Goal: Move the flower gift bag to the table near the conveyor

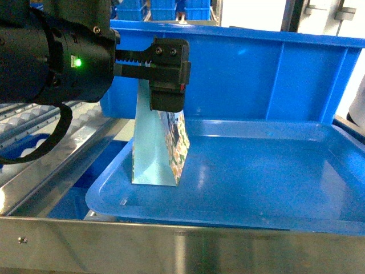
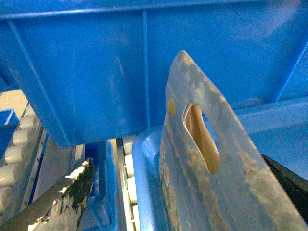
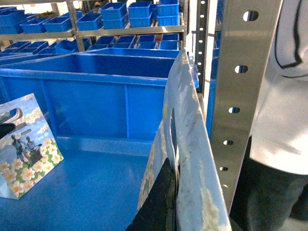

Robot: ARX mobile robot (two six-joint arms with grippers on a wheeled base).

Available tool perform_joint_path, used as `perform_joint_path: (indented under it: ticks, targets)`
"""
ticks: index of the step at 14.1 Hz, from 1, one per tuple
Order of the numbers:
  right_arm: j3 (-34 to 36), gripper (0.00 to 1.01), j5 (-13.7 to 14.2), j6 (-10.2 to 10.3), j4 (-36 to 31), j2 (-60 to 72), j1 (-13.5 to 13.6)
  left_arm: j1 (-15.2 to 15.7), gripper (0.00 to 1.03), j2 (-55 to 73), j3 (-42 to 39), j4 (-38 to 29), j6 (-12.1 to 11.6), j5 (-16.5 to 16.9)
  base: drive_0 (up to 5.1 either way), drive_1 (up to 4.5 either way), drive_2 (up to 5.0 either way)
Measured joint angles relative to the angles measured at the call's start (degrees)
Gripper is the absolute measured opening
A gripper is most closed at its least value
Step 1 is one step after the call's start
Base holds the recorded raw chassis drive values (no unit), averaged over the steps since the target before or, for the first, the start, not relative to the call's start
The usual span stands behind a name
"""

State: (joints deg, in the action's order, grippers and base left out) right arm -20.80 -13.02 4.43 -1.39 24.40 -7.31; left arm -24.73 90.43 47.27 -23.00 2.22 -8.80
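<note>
A flower gift bag (image 1: 162, 149) stands upright in the blue tray (image 1: 256, 188), pale blue with a daisy print; from the right wrist it shows at far left (image 3: 29, 149). My left gripper (image 1: 167, 85) hangs over the bag's top and is open, one finger (image 2: 67, 197) well clear of the bag's handle end (image 2: 211, 178) and the other close on its far side. My right gripper (image 3: 175, 168) is shut on the top edge of a second flower gift bag (image 3: 185, 125) and does not show in the head view. The conveyor (image 1: 34, 123) runs at the left. The table is out of view.
A tall blue bin (image 1: 256, 74) stands directly behind the tray. A steel rack rail (image 1: 171, 245) crosses the front. A perforated steel post (image 3: 240, 96) and a person in a white shirt (image 3: 284, 96) stand at the right. Shelves of blue bins (image 3: 120, 19) fill the background.
</note>
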Motion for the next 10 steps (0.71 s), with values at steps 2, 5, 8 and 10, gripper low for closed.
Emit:
perform_joint_path:
  ticks: [2, 5, 8, 10]
  targets:
    - [0.0, 0.02, 0.0, 0.0, 0.0, 0.0, 0.0, -0.3, 0.98, 1.4, 0.9, -0.3, 0.0, -0.2, 0.0, 0.00, 0.0]
    - [0.0, 0.02, 0.0, 0.0, -0.1, 0.0, 0.0, -1.2, 0.96, 4.2, 3.3, 0.7, 0.4, 0.0, 0.0, 0.00, 0.0]
    - [0.0, 0.02, 0.0, 0.0, 0.0, 0.0, 0.0, -1.2, 0.46, 4.7, 3.1, -0.5, 0.4, -0.2, 0.0, 0.00, 0.0]
    - [0.0, 0.02, 0.0, 0.0, 0.0, 0.0, 0.0, -0.8, 0.25, 4.7, 2.5, -1.2, 0.4, -0.3, 0.0, 0.00, 0.0]
